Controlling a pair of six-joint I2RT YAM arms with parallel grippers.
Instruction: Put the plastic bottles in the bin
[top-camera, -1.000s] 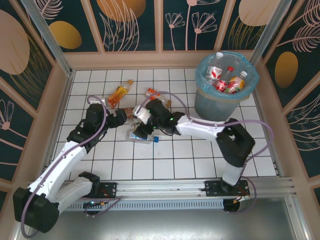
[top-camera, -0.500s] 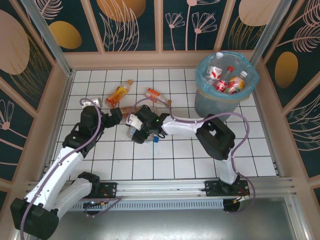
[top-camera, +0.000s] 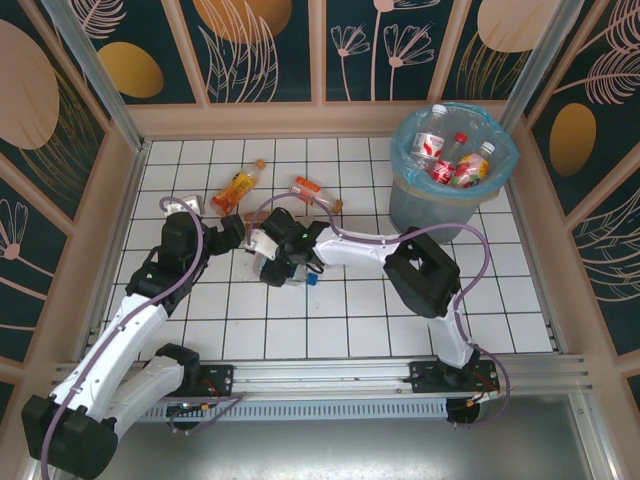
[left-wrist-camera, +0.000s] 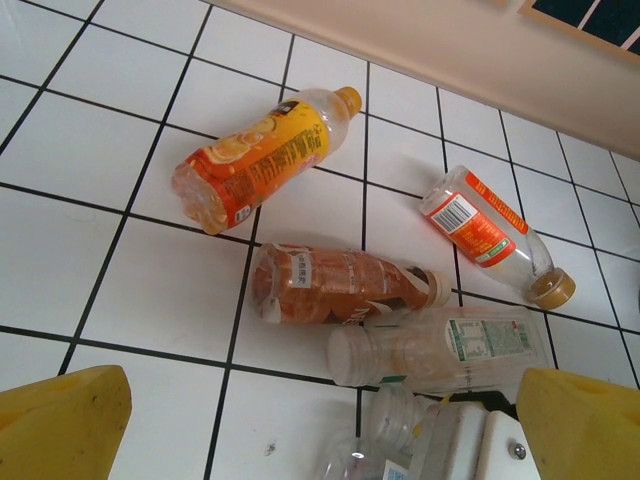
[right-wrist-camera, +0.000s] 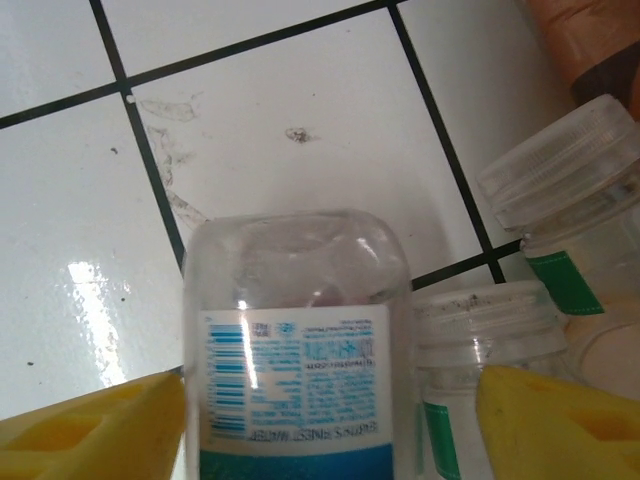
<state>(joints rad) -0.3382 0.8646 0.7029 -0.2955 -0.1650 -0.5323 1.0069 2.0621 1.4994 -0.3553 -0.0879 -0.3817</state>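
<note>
Several plastic bottles lie on the white tiles. In the left wrist view I see an orange-juice bottle (left-wrist-camera: 260, 160), a clear one with a red label (left-wrist-camera: 490, 232), a brown-orange one (left-wrist-camera: 340, 288) and a clear green-label one (left-wrist-camera: 440, 350). My left gripper (left-wrist-camera: 320, 430) hangs open just short of that cluster, nothing between its yellow fingers. My right gripper (right-wrist-camera: 325, 425) is open and straddles a clear blue-label bottle (right-wrist-camera: 295, 370), with a green-label bottle (right-wrist-camera: 480, 340) beside it at the right finger. The bin (top-camera: 450, 165) stands far right with bottles inside.
A blue cap (top-camera: 312, 280) is on the clear blue-label bottle. Wooden walls (top-camera: 140, 150) close in the tiled floor on the left, back and right. The two grippers sit close together over the cluster, left gripper (top-camera: 232, 236) and right gripper (top-camera: 272, 262).
My right gripper has come down onto the blue-label bottle. My left gripper has drawn back slightly to the left and opened a touch wider.
</note>
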